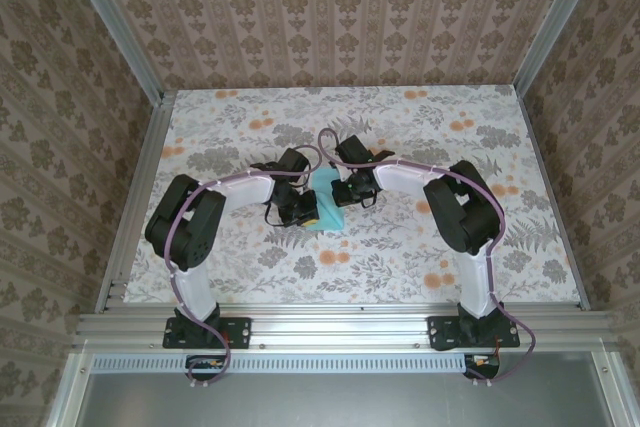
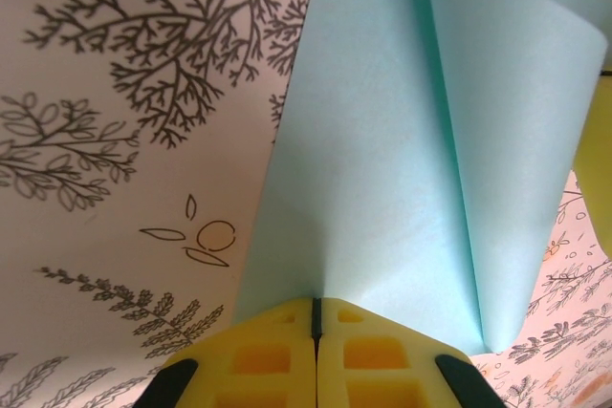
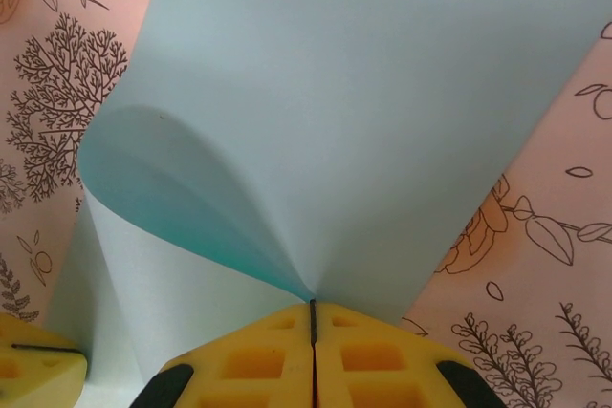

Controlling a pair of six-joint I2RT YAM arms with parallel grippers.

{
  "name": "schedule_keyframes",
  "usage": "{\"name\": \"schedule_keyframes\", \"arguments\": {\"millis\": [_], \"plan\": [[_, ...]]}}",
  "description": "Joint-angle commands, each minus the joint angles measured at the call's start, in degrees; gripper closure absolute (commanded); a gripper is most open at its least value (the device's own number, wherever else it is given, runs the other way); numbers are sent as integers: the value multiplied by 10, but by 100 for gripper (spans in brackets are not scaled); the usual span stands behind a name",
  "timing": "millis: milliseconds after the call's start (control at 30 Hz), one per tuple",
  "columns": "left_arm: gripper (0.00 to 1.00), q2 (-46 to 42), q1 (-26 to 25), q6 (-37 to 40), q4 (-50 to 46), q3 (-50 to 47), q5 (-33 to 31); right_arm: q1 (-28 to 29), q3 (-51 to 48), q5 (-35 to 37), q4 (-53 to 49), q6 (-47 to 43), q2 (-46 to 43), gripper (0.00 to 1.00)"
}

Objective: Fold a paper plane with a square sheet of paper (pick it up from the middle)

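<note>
Floral tabletop in grey and orange lies under everything, patterned walls around it; at the centre of the overhead view sits the turquoise sheet of paper, caught between my two wrists. From my left wrist it fans from bottom centre to the top right of the frame, with a lengthwise crease and one layer lapping another on the right, so it is no flat square. From my right wrist a layer curls over in a soft loop at the left of the frame, not pressed down. My left pincer is closed tight, yellow pads meeting on the paper's near edge; my right pincer is likewise closed on an edge, and another yellow pad, my left one's I take it, peeks in at that view's lower left corner, so the grips are just beside each other. I judge I am mid-fold, the dart not yet formed. Next calls for laying the curled layer flat along the crease and pressing it, one grip anchoring so the thin paper neither slips nor tears
</note>
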Motion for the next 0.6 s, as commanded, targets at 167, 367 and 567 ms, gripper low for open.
{"name": "schedule_keyframes", "arguments": {"millis": [167, 367, 567], "plan": [[87, -31, -6, 13, 9, 21, -2, -5, 7, 8, -15, -8, 25, 92], [83, -59, -2, -8, 74, 21, 5, -5, -4, 23, -18, -8, 25, 93], [83, -31, -2, -38, 141, 12, 31, -5, -6, 26, -17, -7, 23, 93]]}}
